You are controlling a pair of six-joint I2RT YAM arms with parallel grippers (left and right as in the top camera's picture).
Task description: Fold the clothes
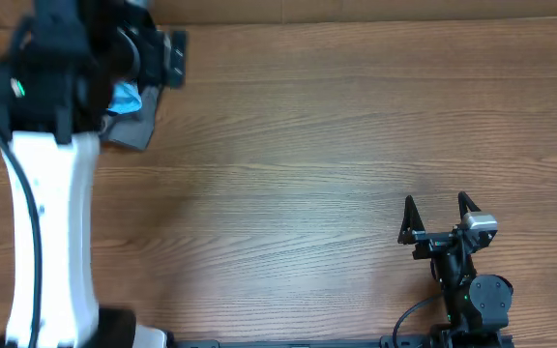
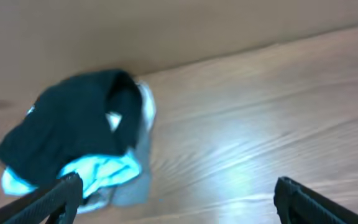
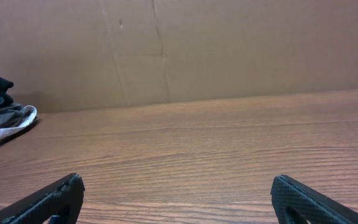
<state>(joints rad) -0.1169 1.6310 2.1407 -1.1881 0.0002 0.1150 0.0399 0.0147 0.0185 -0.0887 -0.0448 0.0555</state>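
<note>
Clothes lie in a heap at the far left corner of the table (image 1: 307, 145), close to the brown wall (image 3: 229, 43).

- Black garment (image 2: 73, 127): on top of the heap, crumpled, not folded. From the left wrist camera its long axis runs on a slant, from the low end near the camera's left up to a rounded end nearest the wall. A white tag (image 2: 112, 120) shows on the flank that faces right. A small white logo (image 2: 30, 111) sits at the opposite edge, too blurred for me to read.
- Light blue shirt (image 2: 104, 171): under the black one, sticking out on the near side.
- Grey garment (image 2: 143, 112): lowest layer, showing along the right edge of the heap. It also shows at the far left of the right wrist view.
- From overhead my left arm covers most of the heap. Only blue and grey cloth peek out, so I cannot check the black piece's direction from there.

Left gripper (image 2: 178, 182): released, jaws wide, nothing between them. It hangs high over the table near the heap and is not touching any cloth.

Right gripper (image 1: 440, 205): released as well, jaws spread and empty. It sits at the near right, pointing toward the far wall, well apart from the heap.
</note>
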